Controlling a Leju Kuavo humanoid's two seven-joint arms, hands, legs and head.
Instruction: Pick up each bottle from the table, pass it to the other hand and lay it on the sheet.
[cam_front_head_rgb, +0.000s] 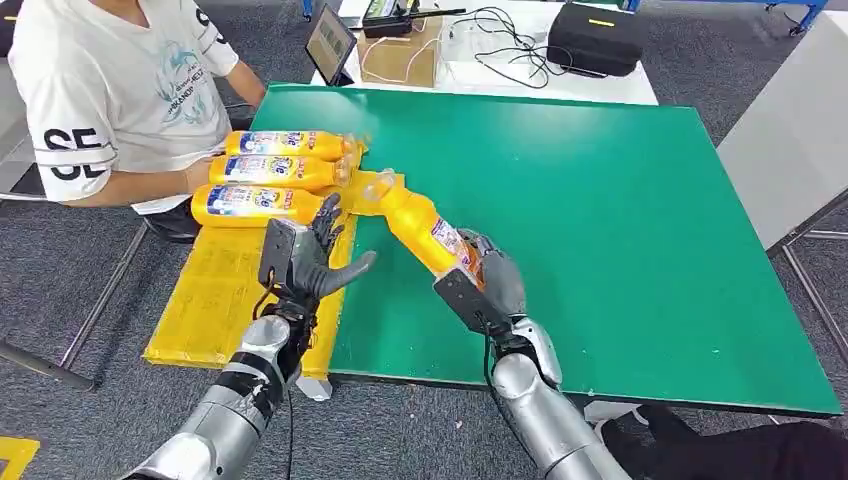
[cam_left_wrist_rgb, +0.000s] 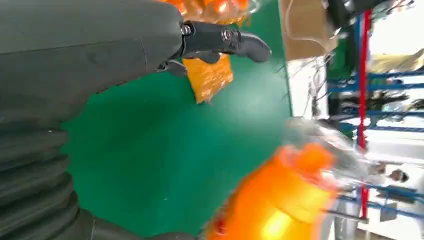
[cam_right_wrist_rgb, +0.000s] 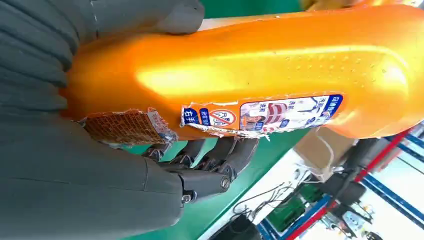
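Bottle transfer, near left edge of green tabletop (cam_front_head_rgb: 600, 200).
Right hand (cam_front_head_rgb: 490, 275): fingers wrapped round orange bottle (cam_front_head_rgb: 420, 225). Left hand (cam_front_head_rgb: 305, 260): fingers spread, holding nothing, beside it.

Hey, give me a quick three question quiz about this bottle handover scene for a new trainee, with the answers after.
1. True or false: the left hand holds a bottle.
2. How many bottles lie on the yellow sheet? A) one B) three C) five
3. Fill in: the bottle in the right hand points its cap end toward the ____ hand.

Key:
1. False; its fingers are spread and it holds nothing.
2. B; three lying bottles side by side, near a seated person.
3. Left; the held bottle is tilted above the green table.
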